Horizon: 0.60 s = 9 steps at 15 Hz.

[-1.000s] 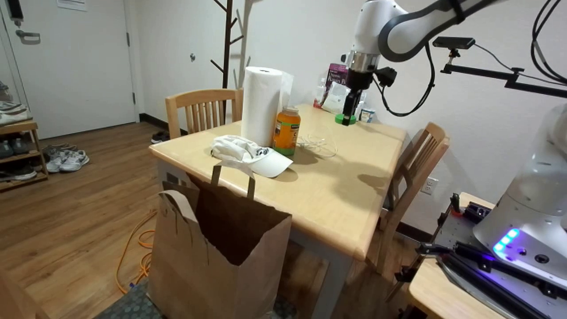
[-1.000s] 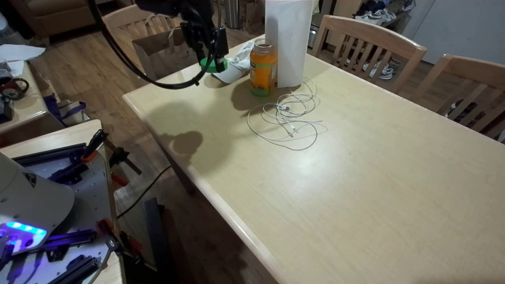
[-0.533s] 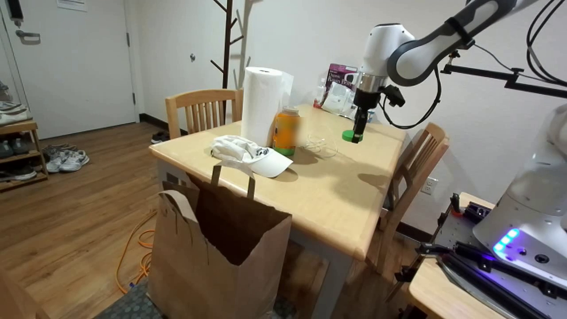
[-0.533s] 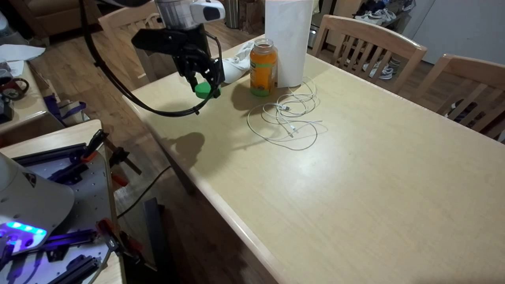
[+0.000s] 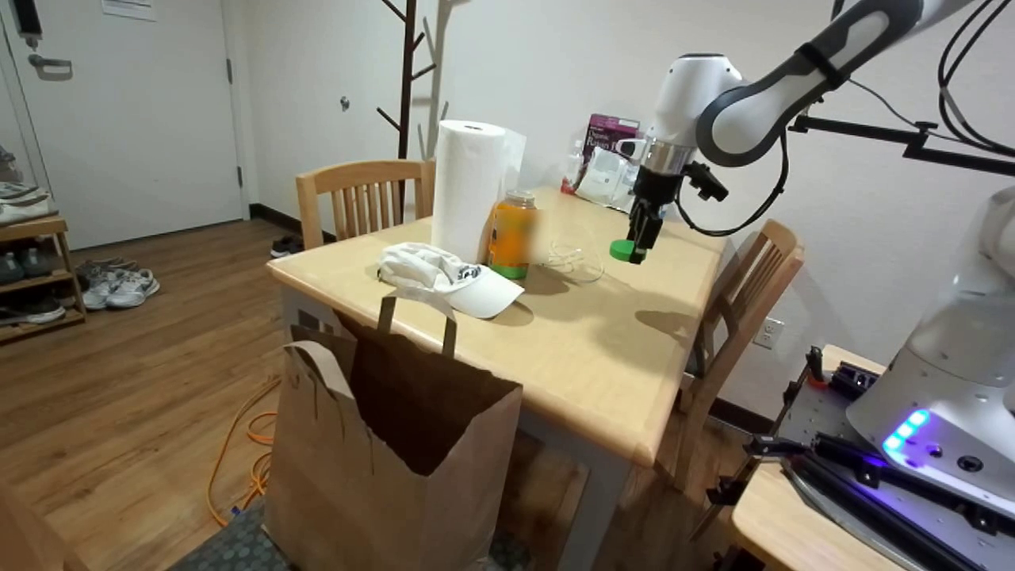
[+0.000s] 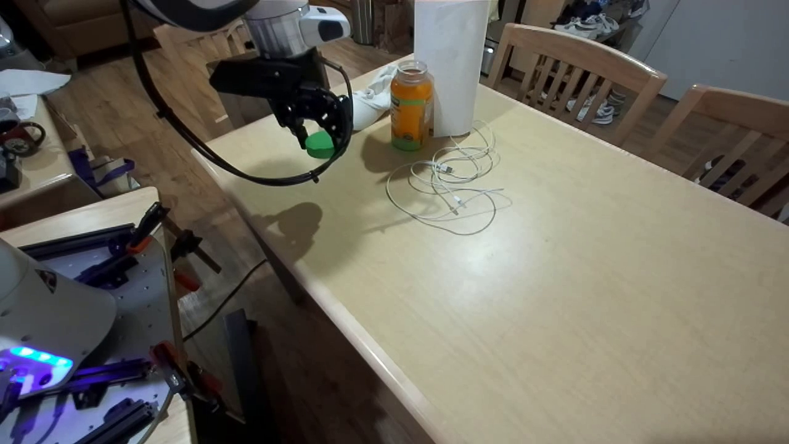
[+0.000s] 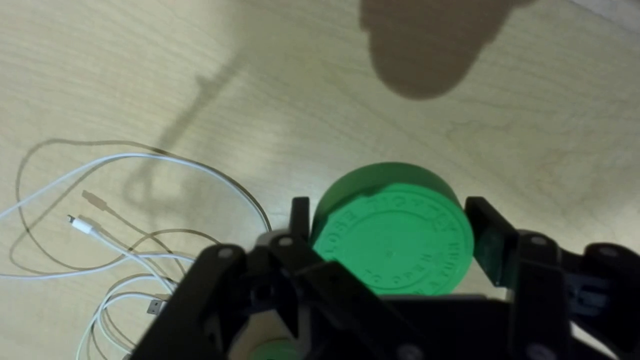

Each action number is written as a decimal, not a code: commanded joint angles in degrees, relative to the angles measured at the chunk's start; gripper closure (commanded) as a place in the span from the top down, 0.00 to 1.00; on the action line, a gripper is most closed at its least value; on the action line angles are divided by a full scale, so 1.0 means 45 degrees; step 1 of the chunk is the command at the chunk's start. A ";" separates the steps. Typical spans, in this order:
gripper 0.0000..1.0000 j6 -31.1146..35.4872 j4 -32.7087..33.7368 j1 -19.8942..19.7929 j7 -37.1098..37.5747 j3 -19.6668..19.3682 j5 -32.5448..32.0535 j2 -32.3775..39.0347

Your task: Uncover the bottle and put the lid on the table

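Since we've got the lid [image 7: 395, 240] pinched between both fingers [image 7: 492, 245], one at nine o'clock and one at three in the wrist view, setting it down looks like all that's left. It hangs over the surface [image 6: 555, 296], not touching; a shadow [image 7: 425, 55] sits well apart at twelve o'clock. It's round, so no long axis to line up. We'd say what matters is going straight down and landing it flat. White cables [image 7: 82, 226] lie out toward nine o'clock, so we'd stay off those. The bottle [image 6: 411, 108] stands upright near two o'clock from the lid in an exterior view, just beside the paper-towel roll [image 6: 454, 71]. That angle shows us its bare mouth [image 6: 412, 66], which the wrist view doesn't, but only the wrist view gives us the lid's raised lettering [image 7: 446, 260].
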 commanded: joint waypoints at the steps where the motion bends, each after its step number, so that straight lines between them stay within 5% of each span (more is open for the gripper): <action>1: 0.51 0.0285 -0.0022 -0.0179 0.0069 0.0169 -0.0337 0.0075; 9: 0.51 0.2613 0.0166 -0.0536 -0.2024 0.0231 0.1066 0.2217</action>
